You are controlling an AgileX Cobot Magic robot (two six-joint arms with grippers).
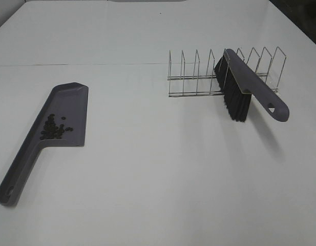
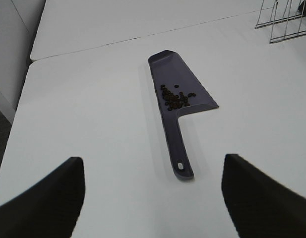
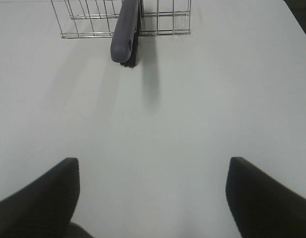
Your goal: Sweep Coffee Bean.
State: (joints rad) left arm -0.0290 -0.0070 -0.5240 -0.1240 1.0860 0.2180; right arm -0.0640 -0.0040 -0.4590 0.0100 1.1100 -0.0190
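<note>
A grey-purple dustpan (image 1: 55,115) lies flat on the white table at the left, with a small heap of dark coffee beans (image 1: 54,127) in its pan. The left wrist view shows the same dustpan (image 2: 178,99) and beans (image 2: 176,98) ahead of my open, empty left gripper (image 2: 153,198). A grey brush (image 1: 252,84) with black bristles (image 1: 233,97) rests in a wire rack (image 1: 224,72) at the right. It also shows in the right wrist view (image 3: 125,29), far ahead of my open, empty right gripper (image 3: 153,198). Neither gripper shows in the exterior view.
The wire rack (image 3: 93,20) stands on the table's far right part. A seam (image 1: 76,64) between two table tops runs across the back. The table's left edge (image 2: 19,104) drops off well to the left of the dustpan.
</note>
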